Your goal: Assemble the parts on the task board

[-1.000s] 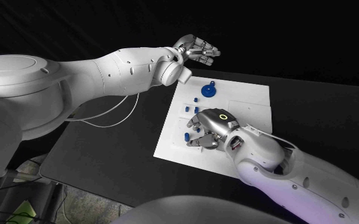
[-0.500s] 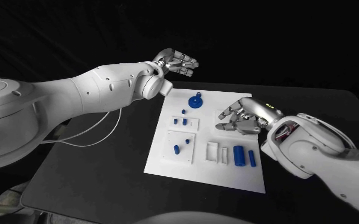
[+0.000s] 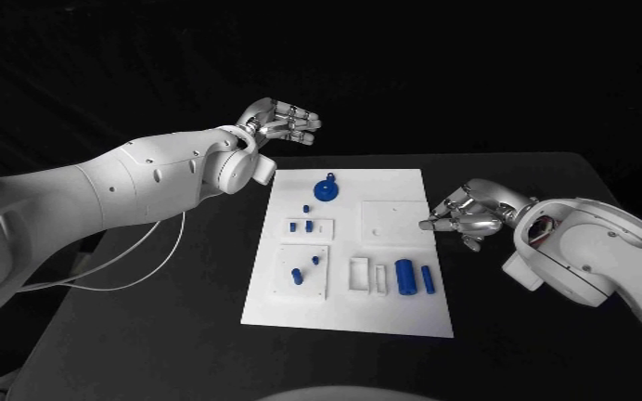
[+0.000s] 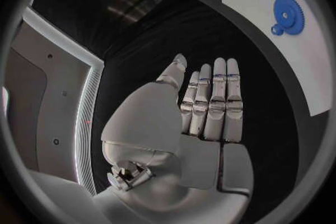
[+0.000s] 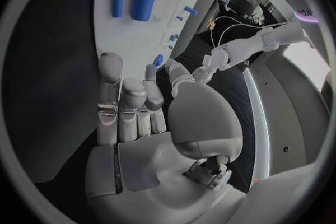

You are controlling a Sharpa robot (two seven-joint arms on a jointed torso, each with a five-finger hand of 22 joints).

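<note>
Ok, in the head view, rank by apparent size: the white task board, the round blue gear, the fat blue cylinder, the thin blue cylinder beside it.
1. White task board
2. Fat blue cylinder
3. Round blue gear
4. Thin blue cylinder

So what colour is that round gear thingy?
Blue; the gear shows best in the left wrist view.

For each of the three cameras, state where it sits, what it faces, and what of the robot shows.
Head view: on the robot's head, looking down at the task board; both arms reach in.
Left wrist view: behind the left hand, fingers straight, facing the board's corner with the blue gear.
Right wrist view: behind the right hand, facing the board and two blue cylinders.
Shared: the board.
</note>
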